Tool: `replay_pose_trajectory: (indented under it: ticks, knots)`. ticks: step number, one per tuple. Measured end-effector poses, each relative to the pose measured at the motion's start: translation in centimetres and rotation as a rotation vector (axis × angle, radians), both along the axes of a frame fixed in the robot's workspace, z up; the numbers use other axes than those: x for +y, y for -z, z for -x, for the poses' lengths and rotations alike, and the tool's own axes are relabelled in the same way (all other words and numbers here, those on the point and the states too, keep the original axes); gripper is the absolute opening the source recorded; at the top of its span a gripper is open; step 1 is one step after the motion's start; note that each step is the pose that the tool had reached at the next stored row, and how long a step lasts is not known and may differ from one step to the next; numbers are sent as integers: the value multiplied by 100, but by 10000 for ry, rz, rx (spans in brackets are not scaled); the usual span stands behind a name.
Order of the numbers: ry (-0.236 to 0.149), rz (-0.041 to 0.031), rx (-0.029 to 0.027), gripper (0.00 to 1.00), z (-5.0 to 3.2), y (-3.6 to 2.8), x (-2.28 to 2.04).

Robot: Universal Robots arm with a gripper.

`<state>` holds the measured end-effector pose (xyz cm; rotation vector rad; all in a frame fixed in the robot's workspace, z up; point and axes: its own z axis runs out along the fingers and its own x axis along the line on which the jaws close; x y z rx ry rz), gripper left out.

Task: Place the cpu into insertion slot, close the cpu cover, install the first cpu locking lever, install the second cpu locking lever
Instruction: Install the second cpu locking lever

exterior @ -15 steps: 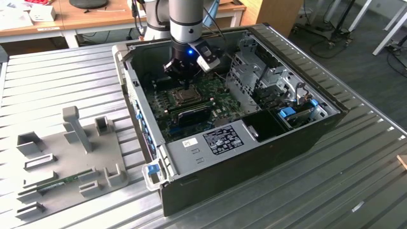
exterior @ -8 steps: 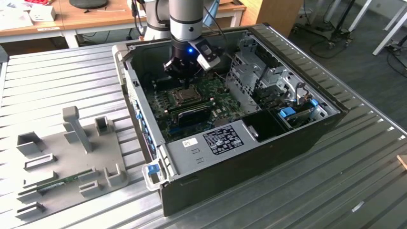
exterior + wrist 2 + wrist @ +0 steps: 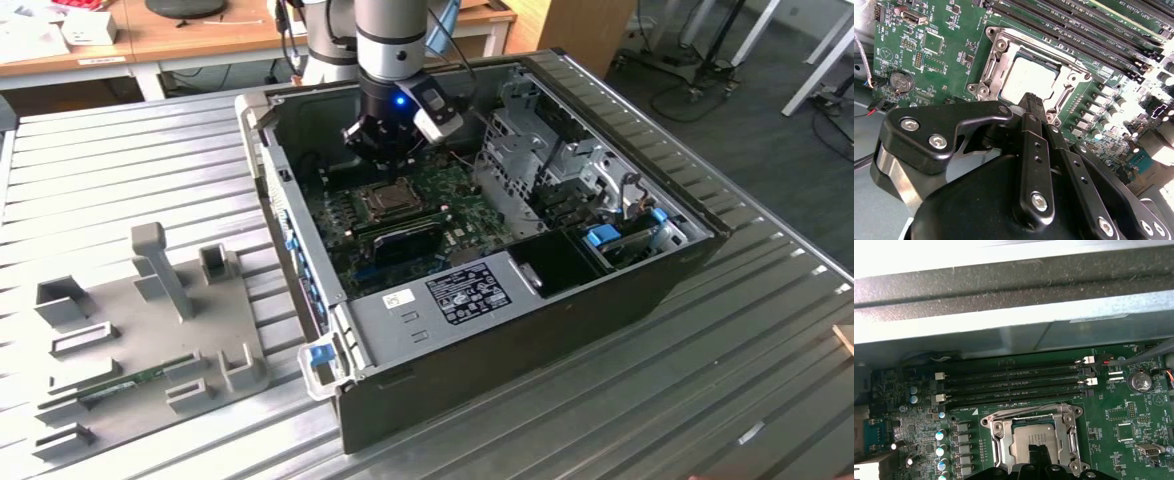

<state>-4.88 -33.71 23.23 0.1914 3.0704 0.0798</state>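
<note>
Near on the bench (image 3: 747, 330), a grey holder plate (image 3: 147, 340) at the exterior view's left carries upright brackets. Farther in, the open computer case (image 3: 534, 300) holds the green board (image 3: 934, 45). The cpu (image 3: 1029, 80) sits in the insertion slot (image 3: 1034, 440), and the cpu cover (image 3: 999, 55) seems folded down around it. The gripper (image 3: 1033, 102) hangs right over the slot, fingers drawn together with nothing held, probably placed to work the socket's latching parts.
</note>
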Motion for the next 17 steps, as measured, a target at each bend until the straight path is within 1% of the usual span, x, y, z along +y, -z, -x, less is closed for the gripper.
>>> replay_pose_trajectory:
  ticks: [10, 17]
  knots:
    - [0, 7, 1, 10, 0, -11, -2]
    - [0, 9, 1, 10, 0, -10, -35]
